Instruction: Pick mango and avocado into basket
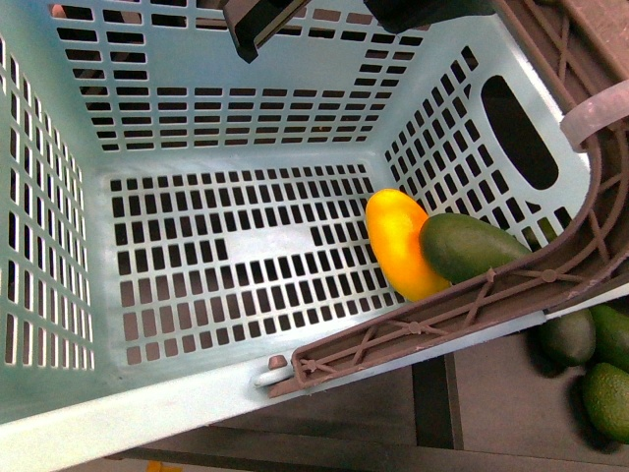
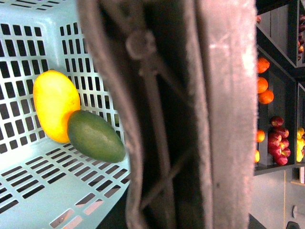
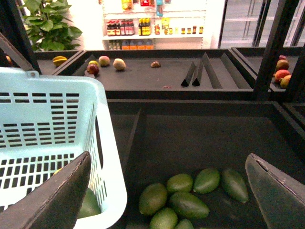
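teal plastic basket (image 1: 59, 256), slotted walls and floor, fills most of the front view; brown ribbed swing handle (image 1: 462, 300) lies folded along its near right rim, with a white zip tie (image 1: 601, 110) looped on it at upper right

contents, two items, both on the basket floor in the right-hand corner against the wall:
- mango (image 1: 401, 241), smooth yellow-orange, lying lengthwise on the slotted floor
- avocado (image 1: 467, 246), dark green, dull skin, touching the mango on its right side and partly overlapping it, tucked between the mango and the basket wall; the handle crosses in front of its lower edge

left wrist view shows the same pair, mango (image 2: 55, 105) and avocado (image 2: 95, 136) touching, against the slotted wall; the brown handle (image 2: 162, 119) sits very close to this camera, blurred, and covers the middle of the picture. left gripper: jaws hidden, cannot tell whether apart or together

right gripper (image 3: 171, 191): two dark fingers (image 3: 57, 200) seen at either side of the right wrist view, jaws wide apart, nothing between them, held above a dark display bin (image 3: 200, 138) just beside the basket (image 3: 52, 138)

outside the basket:
- loose avocados (image 3: 178, 200), a cluster lying in the dark bin; some show at the lower right of the front view (image 1: 590, 364)
- further dark trays behind with a few scattered fruits (image 3: 109, 64)
- shelves of bottles (image 3: 143, 27) and a leafy plant (image 3: 47, 24) at the back
- red and orange fruit (image 2: 274, 138) in crates, right edge of the left wrist view
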Motion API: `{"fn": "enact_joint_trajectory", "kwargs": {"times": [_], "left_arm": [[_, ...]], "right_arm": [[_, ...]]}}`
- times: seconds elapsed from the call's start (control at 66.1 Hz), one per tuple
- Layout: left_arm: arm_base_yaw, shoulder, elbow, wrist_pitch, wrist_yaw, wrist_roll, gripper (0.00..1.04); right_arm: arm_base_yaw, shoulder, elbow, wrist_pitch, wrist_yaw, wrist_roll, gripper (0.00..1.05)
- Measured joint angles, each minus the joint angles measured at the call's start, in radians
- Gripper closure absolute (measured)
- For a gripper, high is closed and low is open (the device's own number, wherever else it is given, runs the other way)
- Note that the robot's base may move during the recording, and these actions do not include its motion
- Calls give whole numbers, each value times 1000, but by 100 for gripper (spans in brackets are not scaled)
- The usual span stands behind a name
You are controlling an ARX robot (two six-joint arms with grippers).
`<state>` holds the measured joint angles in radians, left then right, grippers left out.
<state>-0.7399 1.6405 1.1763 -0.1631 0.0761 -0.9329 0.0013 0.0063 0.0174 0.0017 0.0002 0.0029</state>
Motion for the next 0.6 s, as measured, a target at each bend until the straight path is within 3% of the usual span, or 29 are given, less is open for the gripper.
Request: {"fn": "enact_joint_trajectory", "kwargs": {"times": [0.242, 0.287, 0.318, 0.408, 0.484, 0.605], "left_arm": [[-4, 0, 0, 6, -29, -5, 91], [-42, 18, -5, 109, -341, -159, 91], [-51, 27, -3, 135, -478, -259, 91], [-36, 53, 11, 156, -689, -383, 91], [-3, 90, 39, 170, -707, -410, 91], [82, 204, 93, 189, -632, -533, 91]], "right_arm": [[0, 0, 0, 0, 0, 0, 9], [0, 0, 0, 0, -1, 0, 9], [0, 0, 0, 0, -2, 0, 9], [0, -1, 0, 0, 3, 0, 9], [0, -1, 0, 0, 2, 0, 9], [0, -1, 0, 0, 0, 0, 9]]}}
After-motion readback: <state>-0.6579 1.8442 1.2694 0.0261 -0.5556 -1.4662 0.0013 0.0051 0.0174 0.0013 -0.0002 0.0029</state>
